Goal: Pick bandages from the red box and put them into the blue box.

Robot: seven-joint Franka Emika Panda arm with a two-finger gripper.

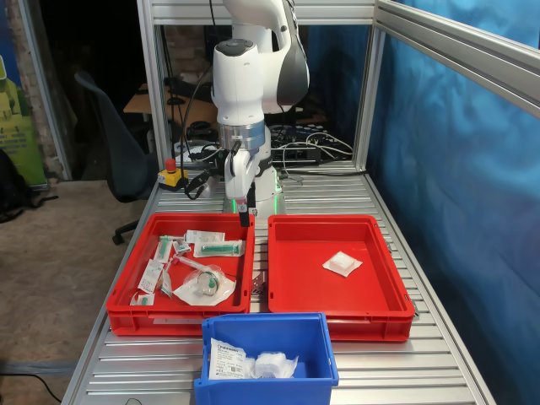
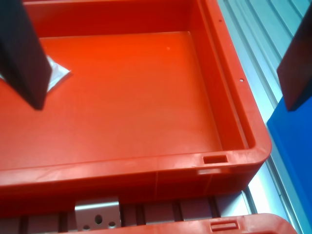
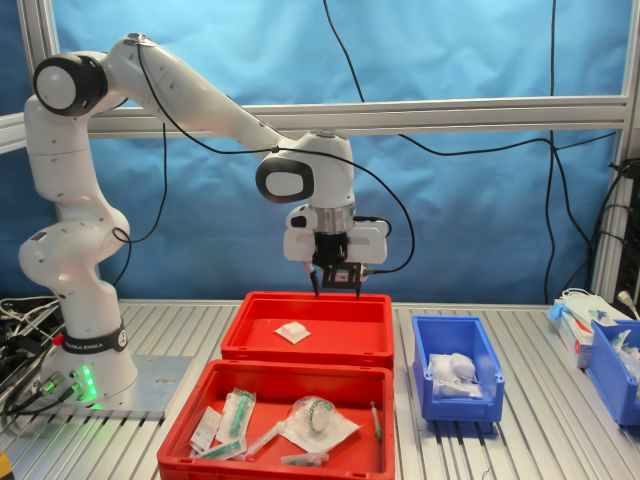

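The claw (image 3: 334, 283) hangs released and empty above the gap between the red tray and the red box (image 3: 305, 352), its 2 fingers (image 2: 22, 53) spread wide in the wrist view. In the second exterior view, going left to right: 1 cluttered red tray (image 3: 280, 458) sits nearest on the surface (image 3: 540, 440); behind it the red box holds 1 of the bandages (image 3: 292, 333) on its bare floor, left of centre; then the blue box (image 3: 457, 375) holds several white wrapped items, their number unclear; 1 more blue bin (image 3: 612, 370) stands at the far right. The arm's base label is too small to read.
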